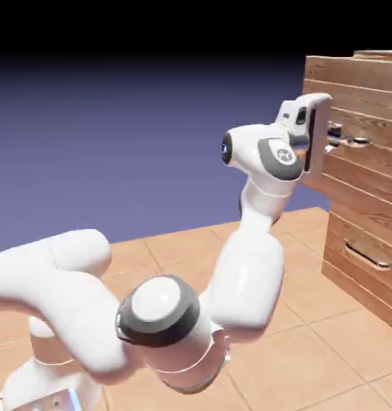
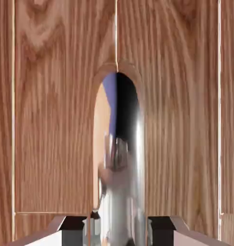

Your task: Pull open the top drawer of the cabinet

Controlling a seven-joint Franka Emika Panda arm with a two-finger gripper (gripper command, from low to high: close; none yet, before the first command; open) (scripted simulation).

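The big cabinet (image 1: pixel 356 88) looks heavy. Its top drawer (image 1: pixel 368 164) is up high, above the low drawer (image 1: pixel 364 277), and may slide a bit stiffly. The tool (image 2: pixel 117 229) is open around the top handle (image 2: pixel 126 192), which looks hard and slippery, so the middle is best to hold. I count 1 cabinet, 2 drawers, 2 handles, 1 tool.

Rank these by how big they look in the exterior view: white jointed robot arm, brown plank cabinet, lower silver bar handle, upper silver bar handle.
1. Robot arm
2. Cabinet
Unranked, both smaller: lower handle and upper handle; the robot's hand partly hides the upper one.
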